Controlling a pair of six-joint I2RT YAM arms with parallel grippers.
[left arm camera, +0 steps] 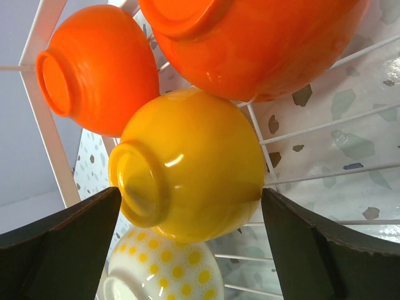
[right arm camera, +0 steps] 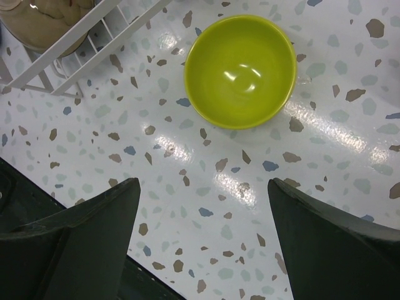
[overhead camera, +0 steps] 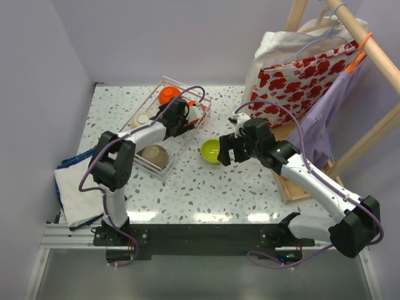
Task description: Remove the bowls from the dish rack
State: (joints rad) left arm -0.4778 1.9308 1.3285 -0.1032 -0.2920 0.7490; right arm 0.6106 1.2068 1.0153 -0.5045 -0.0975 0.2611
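Note:
The white wire dish rack (overhead camera: 187, 134) stands at the back left of the table. My left gripper (overhead camera: 177, 122) reaches into it. In the left wrist view it (left arm camera: 190, 194) is open and straddles a yellow-orange bowl (left arm camera: 194, 165) lying on its side, fingertips (left arm camera: 94, 225) close to both flanks. Two orange-red bowls (left arm camera: 94, 69) (left arm camera: 262, 44) lie beyond it, and a cream bowl with yellow sun dots (left arm camera: 165, 272) lies below it. A tan bowl (overhead camera: 155, 155) sits at the rack's near end. The lime green bowl (overhead camera: 211, 150) (right arm camera: 240, 69) stands upright on the table. My right gripper (overhead camera: 226, 149) (right arm camera: 200, 184) is open and empty just beside it. The dark brown bowl is hidden.
A wooden clothes rack (overhead camera: 375, 56) with hanging garments and a red floral bag (overhead camera: 300, 81) fills the right back; its wooden base (overhead camera: 294, 184) lies on the table. Folded cloths (overhead camera: 75, 187) lie at the left edge. The rack's corner (right arm camera: 75, 44) shows near the right gripper.

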